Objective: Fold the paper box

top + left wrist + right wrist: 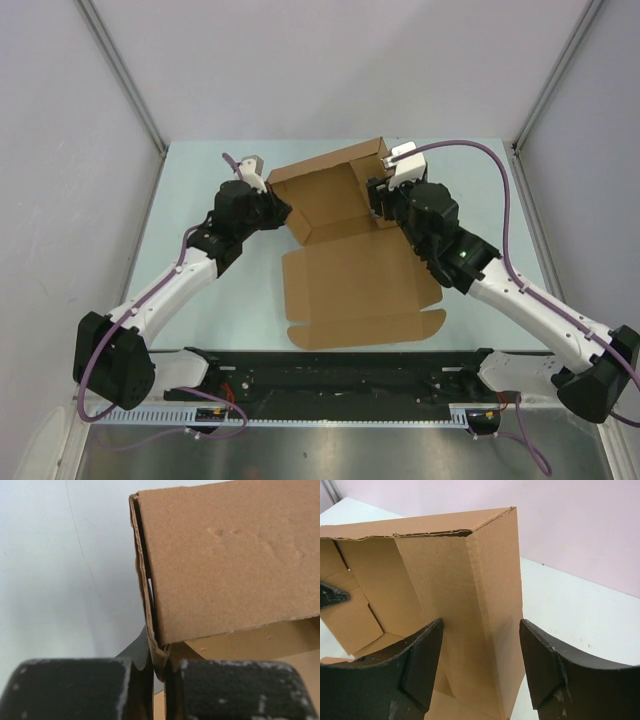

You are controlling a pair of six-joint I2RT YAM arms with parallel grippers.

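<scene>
**The left gripper [159, 669] pins the paper box [330, 195] by its left wall; the right gripper [480, 647] straddles its right wall.**
Pressed together on the cardboard edge, the left jaws seem to steady that raised side. The box sits mid-way across the table [185, 180], lid panel [350, 275] flat toward the arms. The right jaws stand spread around the upright wall, likely ready to pinch.

I sit in a robot lab test cell: plain grey wall panels [330, 60] on aluminium posts [120, 70] across the top, pale green table [190, 170] mid-frame, my black mounting rail [340, 372] with wiring along the bottom.
</scene>
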